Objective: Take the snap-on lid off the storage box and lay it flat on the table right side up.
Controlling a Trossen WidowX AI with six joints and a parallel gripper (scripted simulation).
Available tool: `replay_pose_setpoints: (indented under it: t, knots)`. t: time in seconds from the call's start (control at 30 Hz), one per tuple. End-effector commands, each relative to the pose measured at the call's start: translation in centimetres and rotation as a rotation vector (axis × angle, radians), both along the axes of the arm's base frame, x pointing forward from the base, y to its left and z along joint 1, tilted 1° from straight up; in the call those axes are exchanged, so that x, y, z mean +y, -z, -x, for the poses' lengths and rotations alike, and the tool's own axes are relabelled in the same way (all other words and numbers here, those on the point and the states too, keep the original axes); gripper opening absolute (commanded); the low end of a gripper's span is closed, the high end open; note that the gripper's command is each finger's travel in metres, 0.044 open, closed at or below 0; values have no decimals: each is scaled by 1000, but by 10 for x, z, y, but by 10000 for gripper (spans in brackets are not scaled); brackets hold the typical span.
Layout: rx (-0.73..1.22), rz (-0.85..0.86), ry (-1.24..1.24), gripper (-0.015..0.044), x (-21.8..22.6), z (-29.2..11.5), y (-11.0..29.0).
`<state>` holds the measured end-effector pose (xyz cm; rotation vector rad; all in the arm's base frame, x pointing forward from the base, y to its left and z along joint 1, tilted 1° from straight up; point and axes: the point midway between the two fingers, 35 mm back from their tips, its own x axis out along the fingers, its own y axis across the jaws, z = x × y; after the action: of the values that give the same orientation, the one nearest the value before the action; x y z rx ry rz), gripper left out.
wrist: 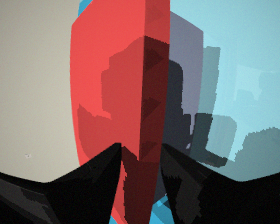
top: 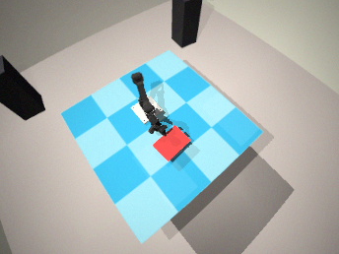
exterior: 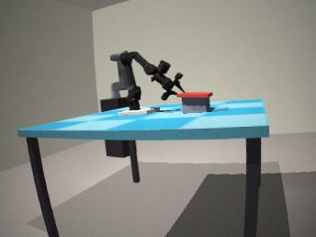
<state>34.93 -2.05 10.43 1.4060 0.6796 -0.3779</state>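
Lid (top: pixel 171 145), snap-on type, red, flat and rectangular, still seated on the storage box (exterior: pixel 197 105).
Lid surface is plain and uniform red, thin in profile, level in the exterior view, with no visible gap between it and the grey box body under it. Box stands on the table (exterior: pixel 230 126), near the middle of the blue checkered top. Gripper (exterior: pixel 171 94) reaches in from the arm side, its jaws clenched on the lid's near edge; the wrist view shows the dark fingers on either side of the red rim. Checkered squares lie bare on all sides of the box, out to the table edges. White base plate (top: pixel 139 111) sits apart from the box, under the arm.
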Motion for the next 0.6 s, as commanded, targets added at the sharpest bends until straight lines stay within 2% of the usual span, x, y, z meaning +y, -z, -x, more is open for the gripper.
replay_pose_setpoints:
  t: [0.0,0.57]
  knots:
    - [-2,0,0,0,0,0,-2]
    - [-4,1,0,0,0,0,-4]
